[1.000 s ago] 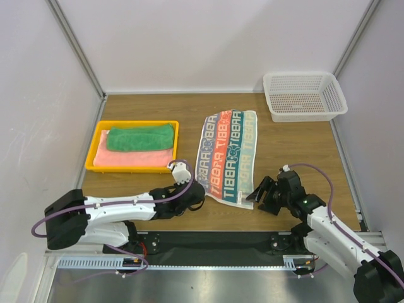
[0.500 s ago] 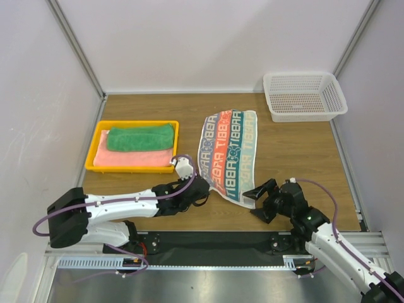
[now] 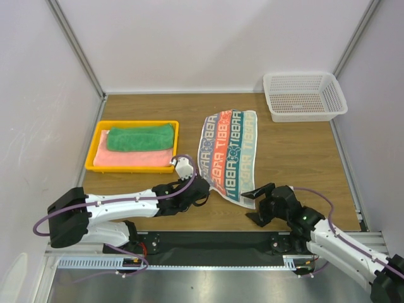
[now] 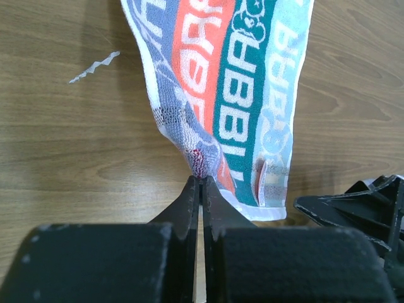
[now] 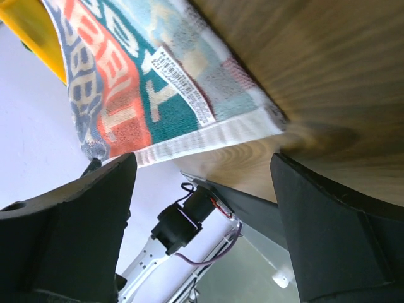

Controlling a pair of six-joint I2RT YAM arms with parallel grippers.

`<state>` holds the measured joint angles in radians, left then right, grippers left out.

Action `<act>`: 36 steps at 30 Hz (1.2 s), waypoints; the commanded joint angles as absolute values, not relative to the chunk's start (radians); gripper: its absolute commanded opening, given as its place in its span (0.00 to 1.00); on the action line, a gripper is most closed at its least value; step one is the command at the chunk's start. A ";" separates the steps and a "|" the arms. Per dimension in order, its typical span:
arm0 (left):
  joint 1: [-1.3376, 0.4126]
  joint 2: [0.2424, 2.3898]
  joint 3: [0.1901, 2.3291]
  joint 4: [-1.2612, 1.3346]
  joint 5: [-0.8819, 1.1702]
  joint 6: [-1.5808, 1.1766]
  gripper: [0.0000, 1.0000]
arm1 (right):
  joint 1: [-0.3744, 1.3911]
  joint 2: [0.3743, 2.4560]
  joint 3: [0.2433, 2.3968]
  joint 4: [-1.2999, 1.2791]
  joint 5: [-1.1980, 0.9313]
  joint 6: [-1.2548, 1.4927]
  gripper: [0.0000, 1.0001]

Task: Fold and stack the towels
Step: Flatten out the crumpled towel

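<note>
Top view: patterned towel (image 3: 230, 151) is laid flat mid-frame on the table (image 3: 297, 158), long axis running up-frame. Its lower-left corner is bunched and clamped in the left gripper (image 3: 203, 184). The right gripper (image 3: 256, 204) is seen with jaws spread wide, just beside the towel's lower-right corner, not touching. Green towel (image 3: 140, 137) is stacked on the pink towel (image 3: 129, 158) in the yellow tray (image 3: 132, 123), left of frame; the mesh basket (image 3: 303, 95) is at upper right. Left wrist view: jaws are pinched together on the towel corner, cloth puckered at the tips; a black right-gripper finger is visible at lower right. Right wrist view: both fingers (image 5: 69, 227) are far apart, nothing held; the towel edge with its care label (image 5: 183, 85) lies above the gap.
</note>
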<state>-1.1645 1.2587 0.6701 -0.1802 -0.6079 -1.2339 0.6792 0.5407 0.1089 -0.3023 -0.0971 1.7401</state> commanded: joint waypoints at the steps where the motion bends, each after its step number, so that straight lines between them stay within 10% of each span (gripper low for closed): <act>1: -1.161 1.243 0.696 -0.144 -0.635 -1.267 0.00 | 0.724 0.592 0.091 -0.228 0.024 1.825 0.93; 22: -1.161 1.207 0.660 -0.181 -0.643 -1.285 0.00 | 0.741 0.652 0.101 -0.301 0.278 1.717 0.45; 34: -1.161 1.204 0.637 -0.215 -0.634 -1.279 0.00 | 0.741 0.663 0.143 -0.333 0.285 1.596 0.01; 36: -1.161 1.204 0.632 -0.241 -0.618 -1.285 0.16 | 0.741 0.664 0.146 -0.340 0.284 1.583 0.00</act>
